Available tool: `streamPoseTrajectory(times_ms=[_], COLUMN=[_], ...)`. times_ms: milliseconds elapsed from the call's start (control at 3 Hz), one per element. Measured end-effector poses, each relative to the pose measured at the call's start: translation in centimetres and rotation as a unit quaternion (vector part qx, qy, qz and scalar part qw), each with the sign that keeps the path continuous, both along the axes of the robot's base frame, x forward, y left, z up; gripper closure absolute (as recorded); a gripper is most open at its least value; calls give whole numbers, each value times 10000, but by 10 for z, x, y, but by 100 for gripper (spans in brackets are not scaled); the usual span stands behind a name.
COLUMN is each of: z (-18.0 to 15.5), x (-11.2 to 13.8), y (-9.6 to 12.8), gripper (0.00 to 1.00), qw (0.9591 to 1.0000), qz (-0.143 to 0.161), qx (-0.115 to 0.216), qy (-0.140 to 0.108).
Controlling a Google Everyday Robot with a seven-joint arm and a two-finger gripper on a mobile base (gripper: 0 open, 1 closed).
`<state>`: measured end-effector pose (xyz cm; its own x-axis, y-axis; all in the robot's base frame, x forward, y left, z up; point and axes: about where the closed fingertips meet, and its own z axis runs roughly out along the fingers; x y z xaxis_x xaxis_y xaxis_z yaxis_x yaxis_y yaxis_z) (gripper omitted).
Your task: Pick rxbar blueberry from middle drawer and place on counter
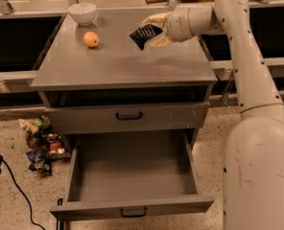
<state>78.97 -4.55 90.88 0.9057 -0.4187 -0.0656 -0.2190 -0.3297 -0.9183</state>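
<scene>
My gripper point(154, 30) is above the right back part of the counter point(118, 63), shut on the rxbar blueberry point(143, 34), a dark packet with white print that hangs tilted just above the grey top. The pale arm comes in from the right. Below, the open drawer point(132, 169) is pulled far out, its flat grey floor bare, with a small black handle point(133, 212) on its front. A shut drawer with a black handle point(128, 115) sits above it.
A white bowl point(82, 12) and an orange point(90, 39) stand on the counter's back left. A heap of crumpled colourful wrappers point(41, 143) lies on the speckled floor left of the cabinet. A black cable point(17, 190) runs along the floor at left.
</scene>
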Motion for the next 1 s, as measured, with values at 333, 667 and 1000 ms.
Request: streamPoseTrajectory(times_ms=[333, 667, 1000], z=[-4, -9, -11], x=[9, 13, 16], y=[4, 8, 8], gripper=[81, 58, 34], qw=[9999, 9998, 9996], qz=[17, 35, 23], qx=[43, 84, 111], qy=[98, 194, 269])
